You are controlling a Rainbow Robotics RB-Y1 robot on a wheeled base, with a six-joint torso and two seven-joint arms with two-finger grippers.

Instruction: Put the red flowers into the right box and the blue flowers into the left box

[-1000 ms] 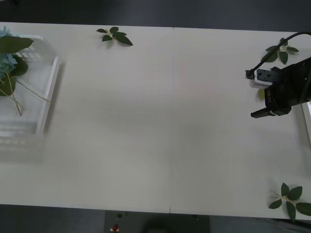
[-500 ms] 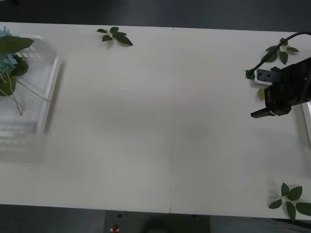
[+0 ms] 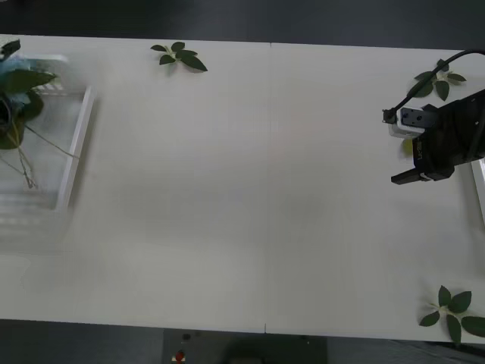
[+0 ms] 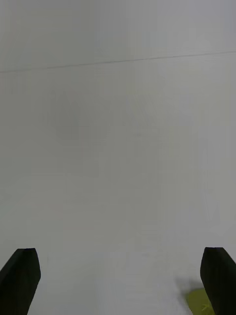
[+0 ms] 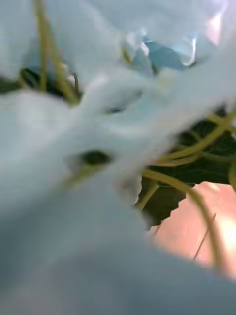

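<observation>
The blue flowers [image 3: 10,67] lie at the far end of the left box [image 3: 79,136] at the table's left edge, their green leaves and thin stems spread over its floor. Pale blue petals and yellow-green stems of the blue flowers [image 5: 167,54] press close against the left wrist camera. My right gripper [image 3: 398,149] hangs over the table's right side, next to the thin rim of the right box [image 3: 479,189]. Its black fingers stand open with only bare table between them [image 4: 120,252]. The red flowers are out of view.
Loose green leaf sprigs lie at the far middle-left [image 3: 179,56], the far right [image 3: 438,80] and the near right corner [image 3: 453,311]. A small yellow-green scrap [image 4: 201,301] sits by one right finger. The broad white table [image 3: 250,189] spreads between the boxes.
The blue flowers, leaves and stems in the left box have shifted slightly toward the near side and look blurred by motion. The right arm has not moved.
</observation>
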